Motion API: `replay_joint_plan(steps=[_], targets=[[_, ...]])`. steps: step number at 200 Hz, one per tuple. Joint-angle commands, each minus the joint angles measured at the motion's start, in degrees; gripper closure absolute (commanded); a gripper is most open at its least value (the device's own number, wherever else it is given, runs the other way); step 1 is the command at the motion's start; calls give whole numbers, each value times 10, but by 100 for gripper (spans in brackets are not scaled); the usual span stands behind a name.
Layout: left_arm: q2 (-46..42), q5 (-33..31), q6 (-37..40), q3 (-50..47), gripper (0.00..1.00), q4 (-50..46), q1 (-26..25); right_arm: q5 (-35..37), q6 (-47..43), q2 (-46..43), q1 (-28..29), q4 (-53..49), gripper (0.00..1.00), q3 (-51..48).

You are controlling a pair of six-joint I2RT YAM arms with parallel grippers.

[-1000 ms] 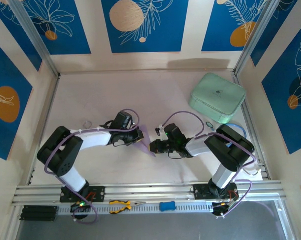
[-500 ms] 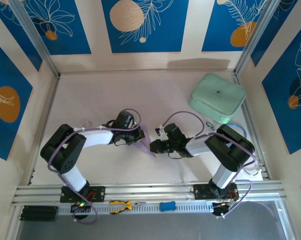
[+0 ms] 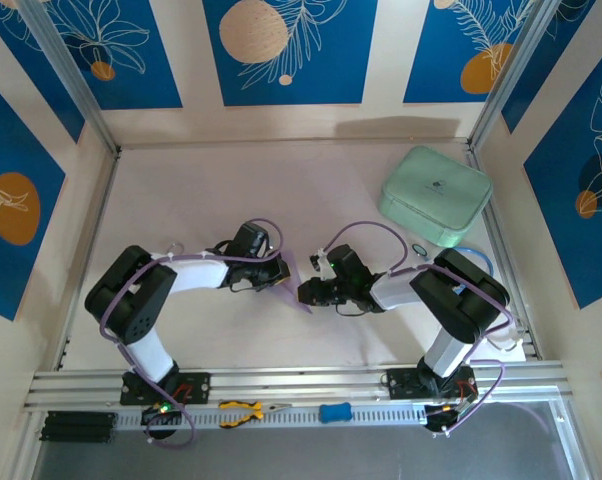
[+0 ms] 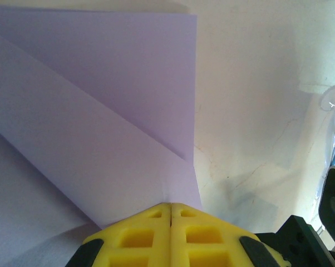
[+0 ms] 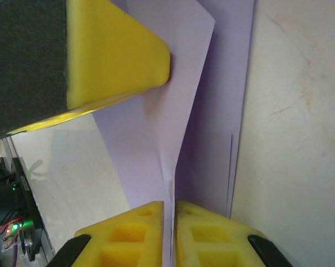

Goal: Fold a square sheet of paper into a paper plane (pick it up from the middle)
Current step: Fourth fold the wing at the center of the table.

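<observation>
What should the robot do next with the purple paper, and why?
Probably the right tool should hold tight while the left tool lets go and presses the slanted fold flat. The left tool is pinched shut on the lavender paper, the right one is slightly open around it, and in the right wrist view the folded flap looks puffed up, not sharply creased.

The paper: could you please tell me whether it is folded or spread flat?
Folded: on the paper the left wrist view shows a diagonal flap lying over another layer; the right wrist view shows overlapping layers too.
</observation>
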Motion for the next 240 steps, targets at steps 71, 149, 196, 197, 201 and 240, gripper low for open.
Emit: replay_joint_plan(steps=[71,149,196,197,201,240], targets=[[23,20,4,13,98,24,-6,-10,11,12,0,-49,92,7],[32,25,7,14,98,29,-7,-6,13,20,1,-71,95,13],[41,28,8,15,98,30,-7,-5,17,26,1,-75,95,11],[41,28,8,15,98,30,-6,-5,17,26,1,-75,95,11],[41,28,9,15,98,30,-6,-5,17,26,1,-75,95,12],[49,31,12,18,98,33,-7,-5,14,29,1,-82,95,13]])
